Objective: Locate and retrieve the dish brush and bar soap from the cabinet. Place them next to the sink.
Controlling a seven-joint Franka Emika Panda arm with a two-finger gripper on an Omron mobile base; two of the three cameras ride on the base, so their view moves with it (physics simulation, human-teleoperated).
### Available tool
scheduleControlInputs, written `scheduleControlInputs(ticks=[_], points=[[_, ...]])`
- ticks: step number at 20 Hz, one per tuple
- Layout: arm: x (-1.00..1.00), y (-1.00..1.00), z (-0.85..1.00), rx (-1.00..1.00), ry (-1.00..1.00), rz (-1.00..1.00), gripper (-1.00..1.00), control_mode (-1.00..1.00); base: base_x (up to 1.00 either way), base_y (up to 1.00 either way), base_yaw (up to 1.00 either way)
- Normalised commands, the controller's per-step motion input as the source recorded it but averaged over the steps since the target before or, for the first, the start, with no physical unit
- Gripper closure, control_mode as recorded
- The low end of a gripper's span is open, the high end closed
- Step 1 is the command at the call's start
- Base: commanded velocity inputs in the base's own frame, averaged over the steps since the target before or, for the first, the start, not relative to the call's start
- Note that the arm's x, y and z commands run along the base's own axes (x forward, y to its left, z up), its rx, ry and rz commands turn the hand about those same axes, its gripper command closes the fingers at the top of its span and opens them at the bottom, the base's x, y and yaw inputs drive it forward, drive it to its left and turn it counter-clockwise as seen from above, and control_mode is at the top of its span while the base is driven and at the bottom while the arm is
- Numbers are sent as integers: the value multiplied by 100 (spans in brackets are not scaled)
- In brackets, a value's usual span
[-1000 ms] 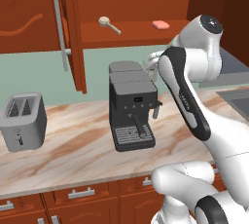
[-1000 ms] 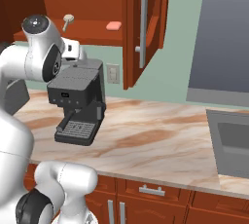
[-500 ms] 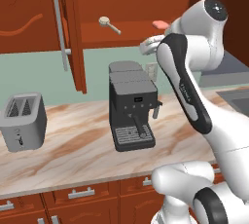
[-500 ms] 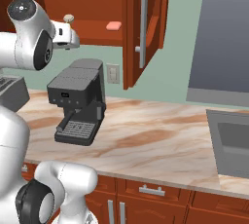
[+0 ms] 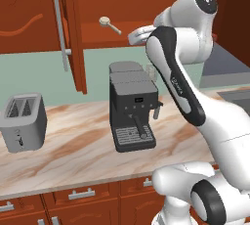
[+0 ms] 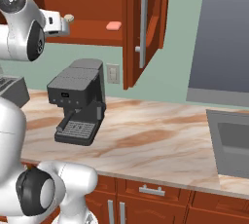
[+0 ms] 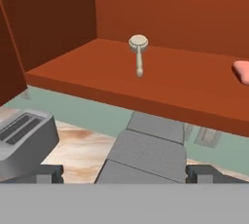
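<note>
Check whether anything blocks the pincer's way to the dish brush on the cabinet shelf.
Nothing visible does. The pincer faces the open cabinet, and the dish brush lies on the shelf, well apart from the bar soap. The coffee machine sits below the shelf edge.

In the cabinet [image 5: 73,33], whose door stands open, the dish brush [image 7: 138,52] lies on the shelf [image 7: 87,77], with the bar soap [image 7: 241,70] well apart from it on the same shelf, toward the sink [image 6: 233,142] side. Below the shelf, the coffee machine [image 5: 132,104] stands on the desk [image 5: 73,146], the toaster [image 5: 22,121] well to its left. The pincer [image 7: 124,173] hangs in front of the shelf, above the coffee machine.
</note>
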Motion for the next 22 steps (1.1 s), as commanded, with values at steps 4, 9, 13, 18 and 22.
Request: scheduleControlInputs(ticks=[4, 9, 13, 18, 22], points=[[53, 33, 0, -1, 1, 1, -100, -100, 0, 0, 0], [44, 25, 2, 0, 1, 0, -100, -100, 0, 0, 0], [25, 0, 3, 0, 4, 0, -100, -100, 0, 0, 0], [44, -6, 0, 0, 11, -2, -100, -100, 0, 0, 0], [68, -3, 0, 0, 0, 0, -100, -100, 0, 0, 0]])
